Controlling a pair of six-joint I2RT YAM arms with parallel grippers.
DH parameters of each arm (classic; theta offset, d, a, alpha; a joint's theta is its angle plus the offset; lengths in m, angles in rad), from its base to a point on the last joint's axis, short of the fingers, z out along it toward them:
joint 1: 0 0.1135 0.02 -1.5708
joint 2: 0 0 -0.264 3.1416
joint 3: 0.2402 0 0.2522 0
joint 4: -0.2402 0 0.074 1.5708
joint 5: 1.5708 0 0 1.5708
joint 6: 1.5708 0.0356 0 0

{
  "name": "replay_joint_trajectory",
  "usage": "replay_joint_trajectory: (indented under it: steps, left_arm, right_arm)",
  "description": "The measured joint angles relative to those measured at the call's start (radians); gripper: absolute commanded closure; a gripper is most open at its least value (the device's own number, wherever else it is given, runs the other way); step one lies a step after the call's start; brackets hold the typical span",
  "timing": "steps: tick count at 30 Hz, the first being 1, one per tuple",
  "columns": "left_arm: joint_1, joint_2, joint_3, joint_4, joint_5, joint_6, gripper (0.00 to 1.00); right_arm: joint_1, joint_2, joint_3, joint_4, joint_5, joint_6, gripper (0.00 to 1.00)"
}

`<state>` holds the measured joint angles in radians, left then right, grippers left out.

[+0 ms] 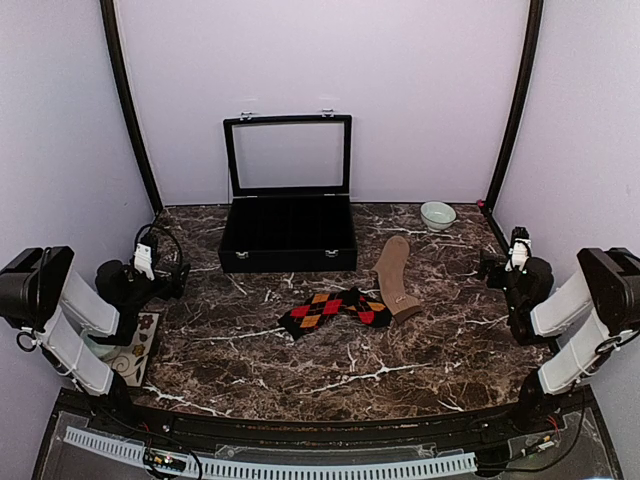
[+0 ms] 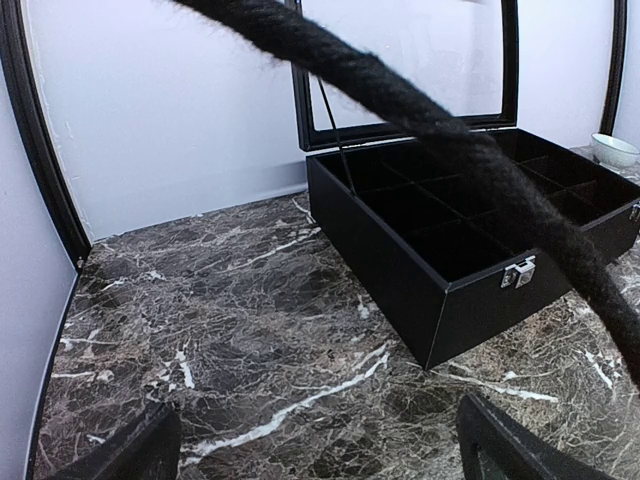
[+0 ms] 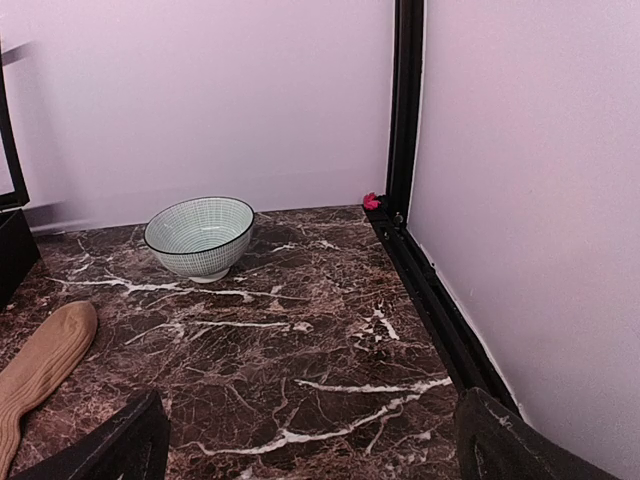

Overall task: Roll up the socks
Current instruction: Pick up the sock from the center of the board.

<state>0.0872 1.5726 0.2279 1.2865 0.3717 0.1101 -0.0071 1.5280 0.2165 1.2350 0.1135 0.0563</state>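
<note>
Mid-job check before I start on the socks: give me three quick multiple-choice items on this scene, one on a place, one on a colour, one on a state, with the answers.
1. Where on the table does the bowl stand?
A. At the near edge, between the arms
B. At the back right, to the right of the black box
C. At the front left corner

2. What colour is the sock lying nearer the bowl?
A. Plain tan
B. White
C. Blue striped

3. How is the lid of the black box?
A. Shut and latched
B. Open, standing upright
C. Taken off, lying on the table

Answers:
1 B: the top view shows it near the back wall, right of the box.
2 A: the tan sock lies right of the argyle sock, toward the bowl.
3 B: the lid stands up behind the open compartments.
</note>
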Motion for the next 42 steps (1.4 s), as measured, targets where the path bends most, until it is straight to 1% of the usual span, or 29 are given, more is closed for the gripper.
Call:
replay_joint_trajectory:
  steps: [10, 12, 14, 16, 17, 19, 22, 24, 25, 27, 29, 30, 32, 35, 36, 38, 42]
  left_arm:
    - [0.0, 0.0, 0.0, 0.0, 0.0, 0.0, 0.01]
    - [0.0, 0.0, 0.0, 0.0, 0.0, 0.0, 0.01]
    - [0.0, 0.0, 0.0, 0.001, 0.001, 0.0, 0.01]
    - [0.0, -0.003, 0.005, -0.015, 0.004, 0.0, 0.01]
    - [0.0, -0.011, 0.021, -0.055, 0.007, 0.0, 0.01]
    - [0.0, -0.034, 0.116, -0.208, 0.01, 0.001, 0.01]
    - [0.0, -0.048, 0.342, -0.472, 0.018, 0.017, 0.01]
    - [0.0, -0.06, 0.483, -0.649, 0.032, 0.045, 0.01]
    - [0.0, -0.069, 0.528, -0.721, 0.039, 0.06, 0.01]
    - [0.001, -0.093, 0.629, -0.927, 0.068, 0.111, 0.01]
    - [0.001, -0.115, 0.679, -1.069, 0.097, 0.161, 0.01]
    - [0.001, -0.129, 0.697, -1.152, 0.115, 0.193, 0.01]
    - [0.001, -0.156, 0.707, -1.283, 0.146, 0.248, 0.01]
    - [-0.011, -0.201, 0.707, -1.486, 0.185, 0.336, 0.01]
    - [-0.032, -0.217, 0.707, -1.556, 0.182, 0.37, 0.01]
    - [-0.093, -0.245, 0.706, -1.644, 0.169, 0.414, 0.01]
    - [-0.244, -0.292, 0.706, -1.762, 0.176, 0.475, 0.01]
  right_arm:
    - [0.0, 0.0, 0.0, 0.0, 0.002, 0.0, 0.01]
    - [0.0, -0.002, 0.002, -0.005, 0.029, 0.005, 0.01]
    - [0.0, -0.036, 0.022, -0.075, 0.084, 0.022, 0.01]
    - [-0.001, -0.109, 0.081, -0.223, 0.163, 0.058, 0.01]
    - [-0.005, -0.153, 0.126, -0.303, 0.201, 0.082, 0.01]
    - [-0.018, -0.233, 0.217, -0.43, 0.231, 0.116, 0.01]
    - [-0.026, -0.328, 0.323, -0.573, 0.229, 0.165, 0.01]
    - [-0.027, -0.364, 0.392, -0.703, 0.226, 0.255, 0.01]
    - [-0.028, -0.373, 0.414, -0.745, 0.214, 0.29, 0.0]
    - [-0.032, -0.393, 0.431, -0.801, 0.132, 0.358, 0.01]
    - [-0.028, -0.403, 0.42, -0.829, 0.023, 0.397, 0.01]
    - [-0.011, -0.402, 0.418, -0.851, -0.008, 0.403, 0.02]
    - [0.088, -0.392, 0.423, -0.923, -0.019, 0.392, 0.04]
    - [0.301, -0.375, 0.428, -1.001, 0.0, 0.371, 0.06]
    - [0.383, -0.373, 0.428, -1.023, 0.009, 0.366, 0.07]
    - [0.518, -0.369, 0.428, -1.044, 0.037, 0.363, 0.08]
    - [0.743, -0.317, 0.436, -1.043, 0.137, 0.349, 0.11]
